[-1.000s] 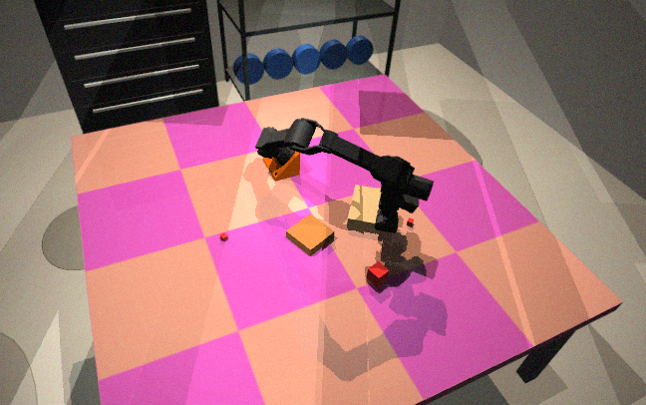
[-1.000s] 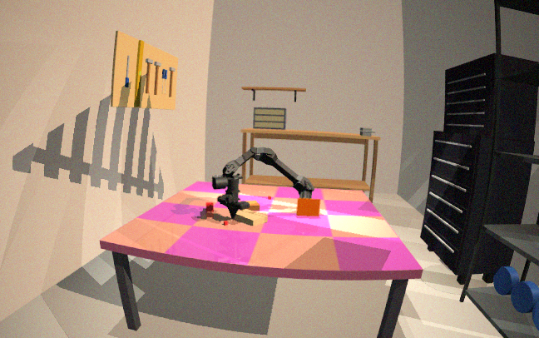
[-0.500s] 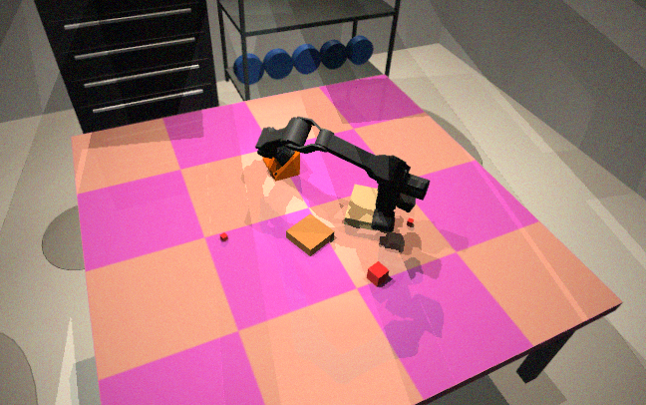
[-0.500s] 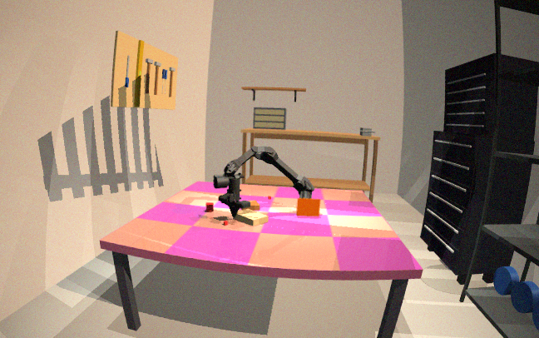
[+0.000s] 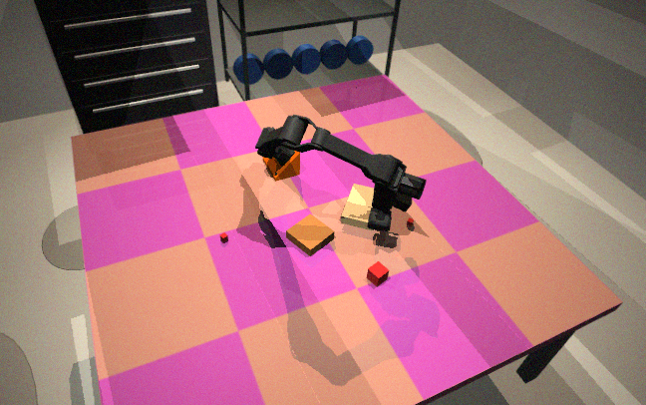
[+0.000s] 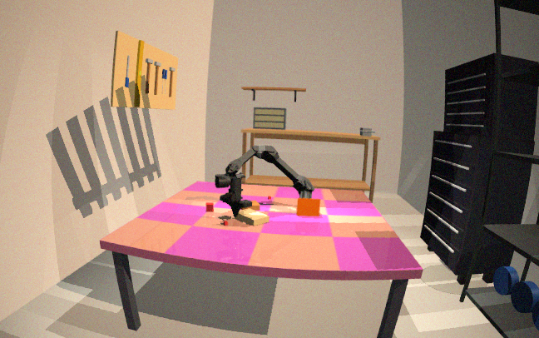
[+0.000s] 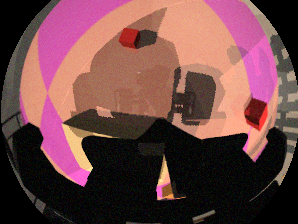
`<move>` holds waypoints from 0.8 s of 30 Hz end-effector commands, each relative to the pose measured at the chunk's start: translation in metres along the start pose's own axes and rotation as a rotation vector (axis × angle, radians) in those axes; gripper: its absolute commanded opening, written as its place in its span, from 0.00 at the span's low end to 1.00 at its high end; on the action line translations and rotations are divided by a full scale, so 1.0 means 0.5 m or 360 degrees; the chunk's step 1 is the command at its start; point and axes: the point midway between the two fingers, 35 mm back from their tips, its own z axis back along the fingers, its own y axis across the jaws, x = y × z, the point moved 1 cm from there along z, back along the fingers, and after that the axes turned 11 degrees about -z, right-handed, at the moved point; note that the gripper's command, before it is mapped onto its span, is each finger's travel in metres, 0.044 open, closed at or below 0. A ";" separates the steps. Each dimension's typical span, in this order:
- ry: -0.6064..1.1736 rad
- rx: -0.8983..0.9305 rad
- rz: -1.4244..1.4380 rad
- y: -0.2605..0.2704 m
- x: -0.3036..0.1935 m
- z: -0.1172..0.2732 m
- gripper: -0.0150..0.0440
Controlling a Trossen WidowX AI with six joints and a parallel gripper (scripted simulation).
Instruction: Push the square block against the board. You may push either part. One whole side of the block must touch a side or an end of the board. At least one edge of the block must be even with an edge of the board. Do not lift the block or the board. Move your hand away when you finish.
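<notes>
The square block (image 5: 310, 233) (image 6: 254, 205) is orange-brown and lies flat. The pale yellow board (image 5: 358, 200) (image 6: 259, 217) (image 7: 100, 126) lies flat beside it, with a narrow strip of table between them in the top view. The block is turned at an angle to the board. My gripper (image 5: 380, 224) (image 6: 236, 215) (image 7: 160, 123) is shut and empty. It is low at the board's side away from the arm's base and hides part of the board in the top view. I cannot tell whether the fingertips touch the board.
A red cube (image 5: 378, 273) (image 6: 210, 206) (image 7: 256, 113) lies near the block and board. A smaller red cube (image 5: 410, 222) (image 6: 225, 223) (image 7: 129, 38) lies beyond my gripper; another (image 5: 224, 237) (image 6: 269, 197) lies farther off. An orange object (image 5: 290, 165) (image 6: 308, 206) stands by the arm's base.
</notes>
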 end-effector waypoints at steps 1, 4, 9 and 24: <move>0.0020 -0.0005 0.0021 0.000 -0.011 -0.006 0.25; 0.0020 -0.0005 0.0021 -0.001 -0.016 -0.006 0.25; 0.0020 -0.0005 0.0021 -0.002 -0.022 -0.006 0.25; 0.0021 -0.0005 0.0022 -0.005 -0.044 -0.005 0.25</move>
